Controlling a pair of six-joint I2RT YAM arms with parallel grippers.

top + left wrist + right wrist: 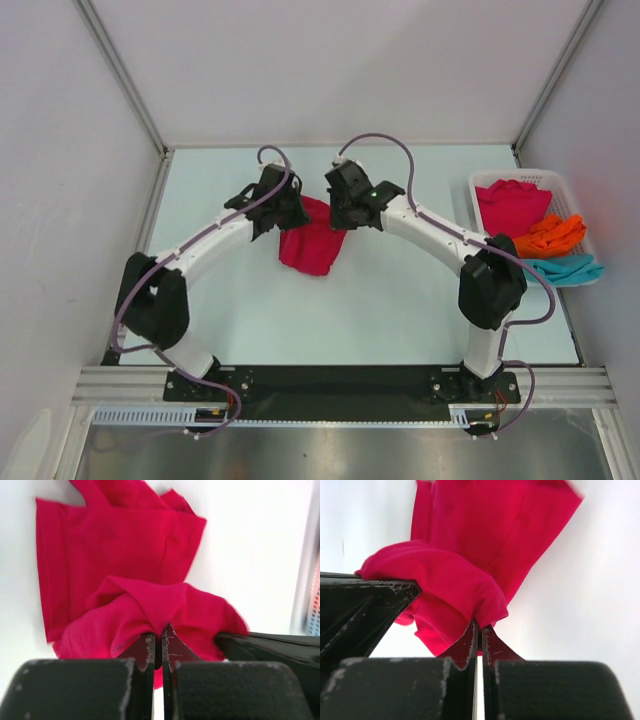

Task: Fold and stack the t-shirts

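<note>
Crimson t-shirt (pixel 312 245): sat at mid-table between my two arms, gathered along its far edge and draping back towards my bases. It was crumpled, not spread. One sleeve and a wide panel showed in the left wrist view, with loose folds bunched near the fingers. I could not tell whether its lower part rested on the table (pixel 400 300) or hung just clear of it.

My left gripper (pixel 288 218) was closed on a ridge of this cloth, which rose out of the slit between the fingers. My right gripper (pixel 340 215) was likewise pinched tight on a thick roll of the same shirt at the opposite side of the far edge. The two grippers stood near each other, so the fabric between them was slack.

Well apart, at the right edge of the table, the white basket (pixel 530 173) held a second crimson shirt (pixel 512 205), an orange shirt (pixel 552 235) and a teal shirt (pixel 565 268), the teal one spilling over the near rim. All three were heaped, unfolded.

Progress, my judgement: early. No folded shirt and no stack was visible anywhere on the table. The shirt in hand was picked up but not yet laid flat, so every fold on it was left to do. After that: three more shirts to fetch, flatten, fold and pile.
</note>
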